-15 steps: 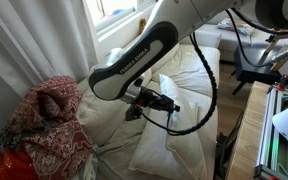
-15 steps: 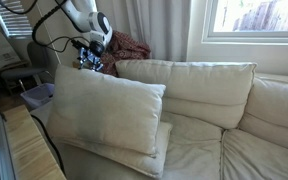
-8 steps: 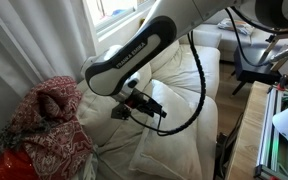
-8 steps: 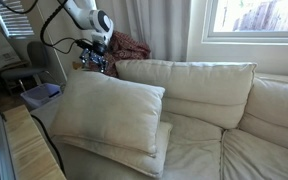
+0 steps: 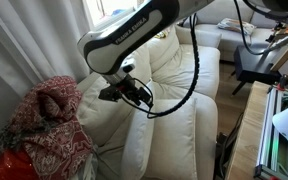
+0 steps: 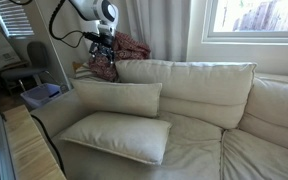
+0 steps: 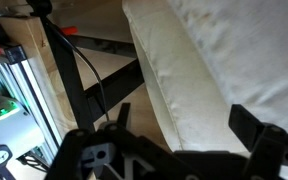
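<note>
My gripper (image 5: 136, 93) hangs open and empty above the end of a cream sofa, beside the armrest; it shows near the sofa's back corner (image 6: 105, 52) too. Just under it a cream pillow (image 6: 119, 98) stands on edge, apart from the fingers. A second cream pillow (image 6: 116, 137) lies flat on the seat in front of it. In the wrist view the gripper (image 7: 184, 132) has its dark fingers (image 7: 252, 127) spread wide, with the cream pillow (image 7: 209, 70) showing behind them.
A red patterned blanket (image 5: 46, 125) (image 6: 133, 46) is heaped on the armrest, seen behind the gripper too. A wooden bench (image 5: 246, 140) and a metal frame (image 7: 84, 80) stand beside the sofa. Curtains (image 5: 29, 40) hang close behind.
The gripper has opened and let go of the upright pillow, then moved toward the armrest. The pillow now stands on edge.
</note>
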You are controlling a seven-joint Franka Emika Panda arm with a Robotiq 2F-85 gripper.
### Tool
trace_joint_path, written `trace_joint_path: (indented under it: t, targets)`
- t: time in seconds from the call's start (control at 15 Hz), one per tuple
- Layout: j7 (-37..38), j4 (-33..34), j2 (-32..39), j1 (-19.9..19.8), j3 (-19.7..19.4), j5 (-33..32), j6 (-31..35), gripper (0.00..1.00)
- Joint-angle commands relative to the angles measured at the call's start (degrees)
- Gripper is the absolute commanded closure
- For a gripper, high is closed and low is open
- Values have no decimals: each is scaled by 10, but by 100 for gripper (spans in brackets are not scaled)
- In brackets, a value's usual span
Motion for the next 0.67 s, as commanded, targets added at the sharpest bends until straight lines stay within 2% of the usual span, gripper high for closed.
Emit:
trace_joint_path:
  t: [0.0, 0.4, 0.6]
  targets:
    - [-69, -49, -62, -25, 10, 9, 18, 0]
    - [-189, -72, -149, -52, 17, 28, 9, 0]
    - [-275, -90, -191, -61, 24, 32, 1, 0]
